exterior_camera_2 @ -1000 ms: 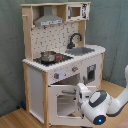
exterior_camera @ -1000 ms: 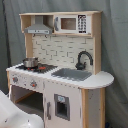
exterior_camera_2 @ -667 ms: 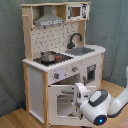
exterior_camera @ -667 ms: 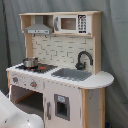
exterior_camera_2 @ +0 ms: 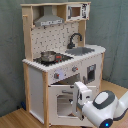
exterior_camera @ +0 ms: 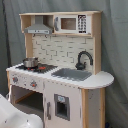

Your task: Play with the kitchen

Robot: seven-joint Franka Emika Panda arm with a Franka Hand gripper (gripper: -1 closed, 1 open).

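the toy kitchen [exterior_camera: 60, 75] [exterior_camera_2: 62, 60] stands against a grey curtain [exterior_camera: 112, 45] in both exterior views, with a small pot [exterior_camera_2: 48, 56] on the stove, a black faucet [exterior_camera_2: 75, 39] over the grey sink [exterior_camera_2: 83, 50]. in the second exterior view the windowed oven door [exterior_camera_2: 62, 100] hangs open and the gripper [exterior_camera_2: 83, 93] sits at its right edge, but i cannot tell whether it is open or closed.

White-panel, light-wood toy kitchen [exterior_camera_2: 55, 55] stands before grey curtain [exterior_camera_2: 112, 25]. Small metal pot [exterior_camera_2: 48, 55] on hob, at second exterior view's left of grey sink [exterior_camera_2: 82, 50]; black faucet [exterior_camera_2: 74, 39] behind sink. Hood [exterior_camera: 38, 26] above pot. Robot pincer [exterior_camera_2: 81, 95] before open windowed oven door [exterior_camera_2: 65, 97].
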